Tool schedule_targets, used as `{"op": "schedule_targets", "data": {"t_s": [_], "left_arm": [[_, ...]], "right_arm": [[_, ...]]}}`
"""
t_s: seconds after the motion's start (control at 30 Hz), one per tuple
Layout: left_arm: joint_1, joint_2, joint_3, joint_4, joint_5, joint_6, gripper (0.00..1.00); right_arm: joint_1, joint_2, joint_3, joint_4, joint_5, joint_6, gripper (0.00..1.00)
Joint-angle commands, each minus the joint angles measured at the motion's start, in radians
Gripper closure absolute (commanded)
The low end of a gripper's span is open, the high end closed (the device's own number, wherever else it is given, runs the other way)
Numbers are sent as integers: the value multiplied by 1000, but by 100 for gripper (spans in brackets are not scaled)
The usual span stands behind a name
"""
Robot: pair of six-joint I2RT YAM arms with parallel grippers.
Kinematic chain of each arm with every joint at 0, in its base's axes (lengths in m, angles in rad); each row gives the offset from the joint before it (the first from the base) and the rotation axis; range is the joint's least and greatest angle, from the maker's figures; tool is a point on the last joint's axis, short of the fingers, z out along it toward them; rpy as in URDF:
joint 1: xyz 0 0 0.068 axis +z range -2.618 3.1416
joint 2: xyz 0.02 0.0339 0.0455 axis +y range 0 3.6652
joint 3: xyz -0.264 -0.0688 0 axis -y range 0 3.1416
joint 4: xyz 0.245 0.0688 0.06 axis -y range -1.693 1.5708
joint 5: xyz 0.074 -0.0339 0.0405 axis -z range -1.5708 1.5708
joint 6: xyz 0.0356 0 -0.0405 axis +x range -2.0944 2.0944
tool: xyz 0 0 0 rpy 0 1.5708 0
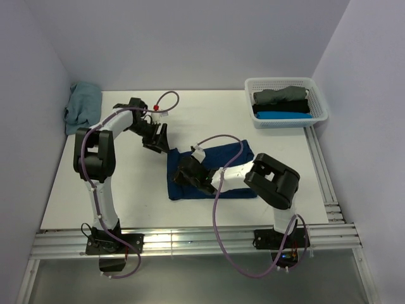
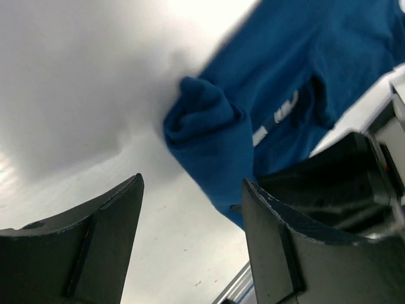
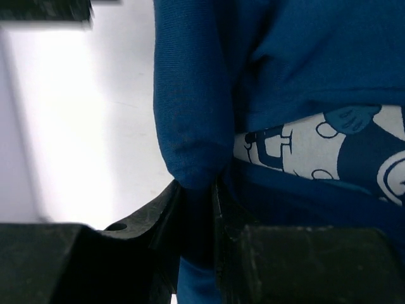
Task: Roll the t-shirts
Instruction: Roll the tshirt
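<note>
Navy blue t-shirt (image 1: 229,155) lies spread near the centre of the table (image 1: 126,190). Right claw (image 3: 199,202) is closed narrow on a fold of its cloth, on the side towards the table's left edge. Left claw (image 2: 192,183) stands wide, holding nothing, near the shirt's bunched far corner. Rolled t-shirts (image 1: 281,104) fill the basket (image 1: 278,80) at the far right corner. A teal t-shirt (image 1: 82,106) lies at the far left corner.

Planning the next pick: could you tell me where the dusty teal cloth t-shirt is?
Top view: the dusty teal t-shirt lies at the table's far left corner, beyond the left arm.
</note>
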Motion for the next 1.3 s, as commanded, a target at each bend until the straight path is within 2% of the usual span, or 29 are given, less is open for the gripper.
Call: {"op": "schedule_targets", "data": {"t_s": [0.0,0.3,0.43,0.53,0.57,0.6,0.67,0.73,0.77,0.97,1.1,1.27], "left_arm": [[17,-50,-54,-8,142,79,32],[22,-24,-181,116,163,55,29],[22,-33,-199,193,69,-20,33],[19,-44,-179,199,-10,-66,46],[17,-46,-172,195,-52,-76,50],[10,-52,-163,190,-76,-80,58],[-7,-59,-157,184,-116,-83,66],[-18,-69,-157,178,-167,-88,74],[-30,-70,-156,173,-178,-86,79],[-87,-76,-131,149,-264,-86,89],[-116,-69,-105,126,-288,-86,90],[-151,-58,-82,109,-305,-91,90]], "right_arm": [[-19,23,-56,315,-150,84,83],[-42,115,-92,538,-218,201,84],[-42,111,-94,502,-210,190,83],[-36,82,-41,341,-163,138,71],[-24,71,-21,287,-142,120,61],[-15,51,1,165,-119,85,55],[11,34,77,-24,-39,52,48],[28,32,166,-150,39,17,45],[45,37,196,-265,75,2,43],[108,77,424,-673,256,-14,37],[140,88,509,-801,334,-12,37],[157,81,538,-792,382,-56,40]]}}
